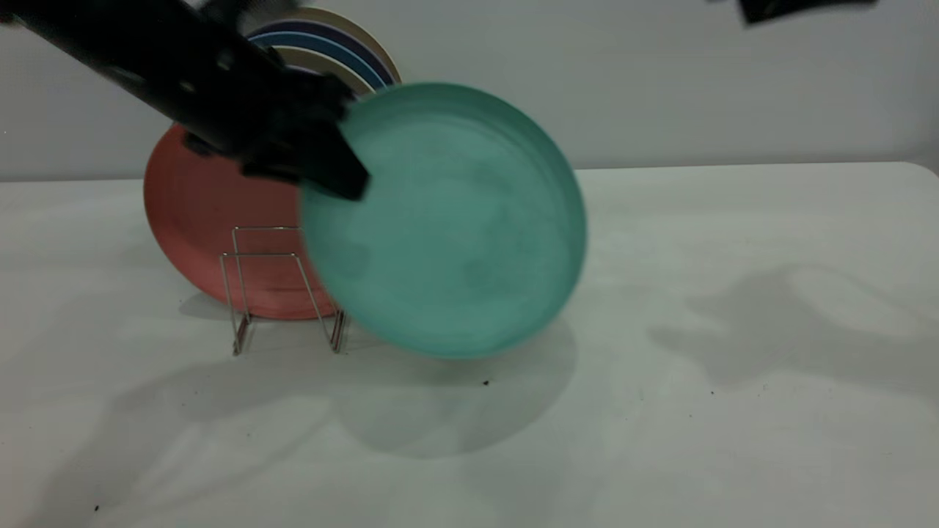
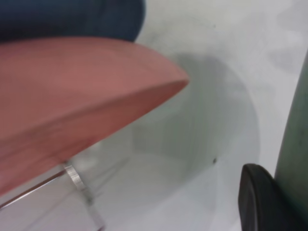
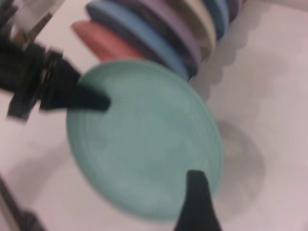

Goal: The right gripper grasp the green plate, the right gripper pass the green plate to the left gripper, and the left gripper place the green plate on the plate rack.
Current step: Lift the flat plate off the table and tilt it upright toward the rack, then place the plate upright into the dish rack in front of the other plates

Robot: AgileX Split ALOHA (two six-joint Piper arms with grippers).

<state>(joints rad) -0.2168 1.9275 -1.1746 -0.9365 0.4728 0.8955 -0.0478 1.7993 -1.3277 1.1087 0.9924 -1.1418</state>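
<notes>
The green plate (image 1: 447, 220) hangs tilted and nearly upright above the table, just right of the plate rack (image 1: 282, 290). My left gripper (image 1: 345, 172) is shut on the plate's upper left rim and carries it alone. In the left wrist view one black finger (image 2: 260, 202) presses the plate's dark green edge (image 2: 294, 144). The right wrist view looks down on the plate (image 3: 144, 144) and the left gripper (image 3: 91, 98). My right gripper (image 1: 807, 9) is high at the top right, far from the plate; one bare finger (image 3: 197, 202) shows, holding nothing.
A salmon-pink plate (image 1: 198, 213) stands behind the rack's empty front slot, the wire (image 2: 74, 175) below it. Several blue, purple and cream plates (image 1: 330, 44) stand behind it (image 3: 168, 29). The white table (image 1: 733, 293) stretches to the right and front.
</notes>
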